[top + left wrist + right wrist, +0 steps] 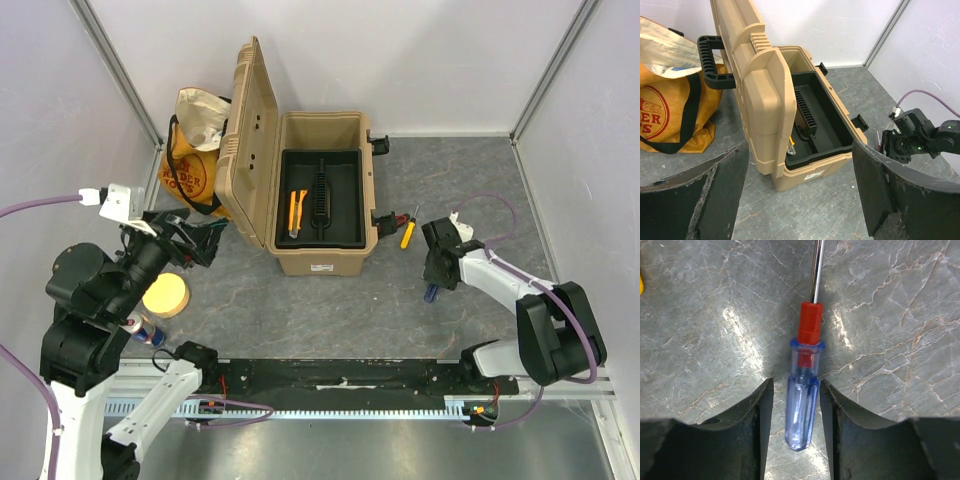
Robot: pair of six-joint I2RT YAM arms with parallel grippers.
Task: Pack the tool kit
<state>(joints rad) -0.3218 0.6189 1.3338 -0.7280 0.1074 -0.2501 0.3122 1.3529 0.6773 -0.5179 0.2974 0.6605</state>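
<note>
Right fingers (pixel 730 440) apart astride a screwdriver (pixel 802 410); toolbox (pixel 320 258) open mid-frame.

In the top view the tan toolbox stands at centre on the grey marbled surface (pixel 330 310), its lid (pixel 250 140) raised to the left and its black inner tray (pixel 345 200) holding an orange-handled tool (pixel 295 212). Just right of it lies a yellow-handled tool (pixel 407 235). Lower right, the blue-and-red screwdriver lies flat between the right fingers, a strip of surface showing beside its handle. Left fingers (pixel 700 200) gape wide at middle left, nothing between them. An orange cloth bag (pixel 195 165) sits behind the lid, upper left. White walls (pixel 450 60) with metal corner posts (pixel 545 70) close in the surface.
</note>
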